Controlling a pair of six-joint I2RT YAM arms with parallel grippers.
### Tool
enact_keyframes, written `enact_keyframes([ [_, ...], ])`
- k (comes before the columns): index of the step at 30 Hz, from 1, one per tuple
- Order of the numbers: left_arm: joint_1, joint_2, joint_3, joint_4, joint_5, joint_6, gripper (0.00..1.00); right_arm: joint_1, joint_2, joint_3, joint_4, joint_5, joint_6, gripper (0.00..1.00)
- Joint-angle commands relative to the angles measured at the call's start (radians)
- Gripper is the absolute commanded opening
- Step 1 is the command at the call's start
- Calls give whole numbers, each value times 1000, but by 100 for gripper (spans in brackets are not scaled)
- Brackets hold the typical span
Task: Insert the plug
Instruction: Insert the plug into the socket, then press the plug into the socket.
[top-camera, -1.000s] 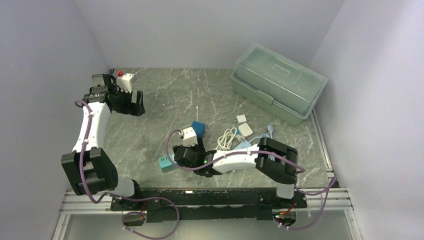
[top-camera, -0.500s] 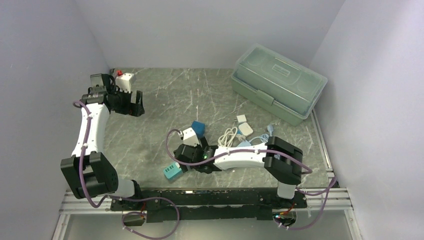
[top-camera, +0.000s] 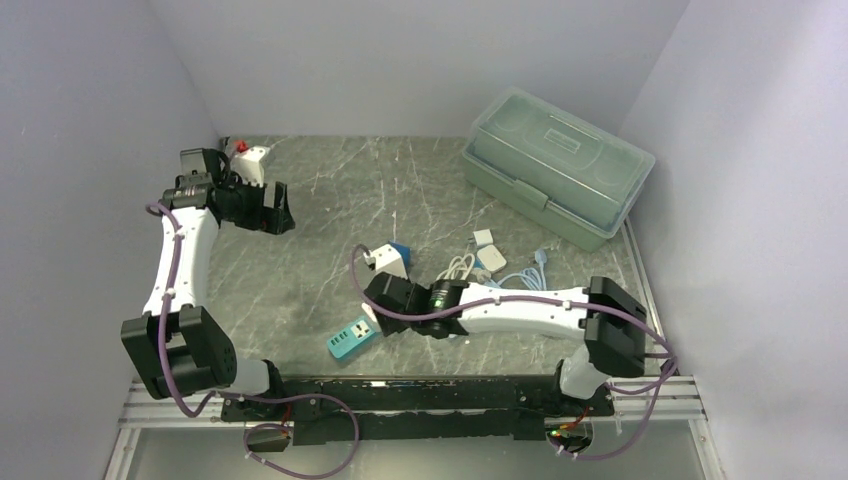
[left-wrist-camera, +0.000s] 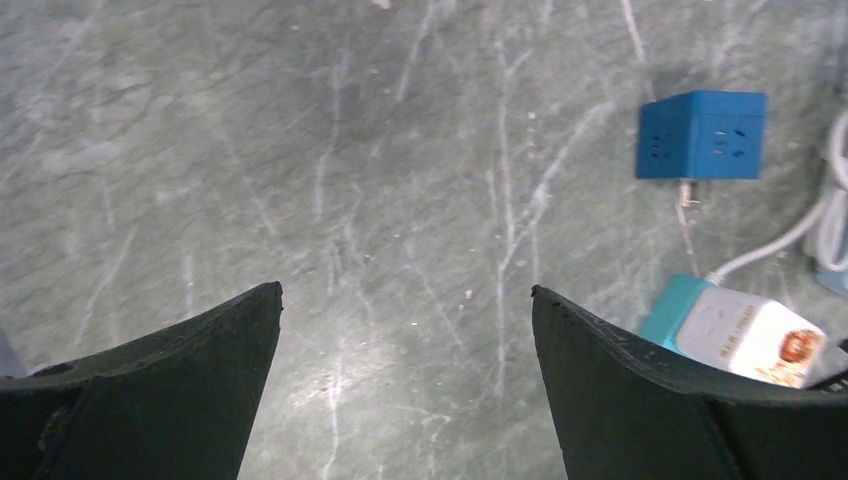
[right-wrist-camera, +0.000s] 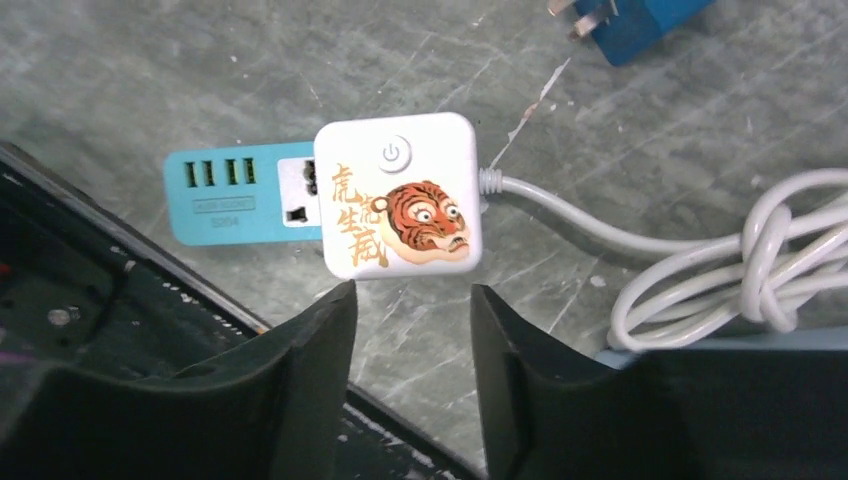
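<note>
A white square plug (right-wrist-camera: 397, 195) with a tiger print and a power button sits on the socket end of the teal power strip (right-wrist-camera: 220, 195), covering part of a socket. How deep it sits I cannot tell. My right gripper (right-wrist-camera: 412, 290) is just short of the plug, open, with only table between its fingers. The strip (top-camera: 345, 342) lies near the front edge, with the right gripper (top-camera: 378, 308) at its right end. In the left wrist view the plug (left-wrist-camera: 750, 340) shows at the lower right. My left gripper (left-wrist-camera: 406, 288) hangs wide open over bare table at the far left (top-camera: 275, 215).
A blue cube adapter (top-camera: 403, 249) lies just beyond the right gripper. The plug's white cable (right-wrist-camera: 760, 270) is coiled to the right, beside small white chargers (top-camera: 487, 250). A green lidded box (top-camera: 555, 165) stands at the back right. The white block (top-camera: 250, 160) toward the far-left corner is part of my left arm.
My right gripper rose from the plug, closed partway and drew back to the right, leaving it on the strip. The strip shifted slightly. The left arm barely moved.
</note>
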Motion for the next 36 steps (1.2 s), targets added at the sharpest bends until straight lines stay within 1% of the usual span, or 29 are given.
enact_keyframes([
  [1,-20,-54,-17,-51,190,-1,96,-51,-95,-37,87,-75,-18,45],
  [3,-61,-79,-60,-54,244,-4,90,-67,-105,-42,87,-89,-30,50],
  [5,-135,-107,-109,-51,251,0,87,-82,-105,-45,89,-104,-36,52],
  [8,-300,-147,-170,-60,212,13,88,-110,-115,-74,131,-146,-33,52],
  [11,-393,-169,-230,-35,188,7,88,-147,-134,-129,202,-207,-23,51],
  [12,-413,-170,-247,-25,181,4,86,-159,-141,-152,231,-229,-19,50],
  [16,-463,-163,-286,-1,200,16,77,-187,-152,-212,321,-300,-22,47],
  [23,-537,-169,-299,21,247,54,72,-195,-152,-240,381,-321,-14,43],
  [25,-572,-146,-300,21,240,52,68,-197,-148,-246,392,-326,-11,42],
  [28,-626,-120,-315,21,222,75,57,-197,-142,-252,399,-335,-6,40],
  [30,-648,-115,-331,36,214,91,52,-197,-138,-256,396,-338,-2,39],
  [33,-686,-104,-347,51,179,120,49,-197,-140,-265,393,-335,-1,37],
  [36,-697,-99,-363,67,164,139,46,-202,-144,-270,391,-335,-2,34],
])
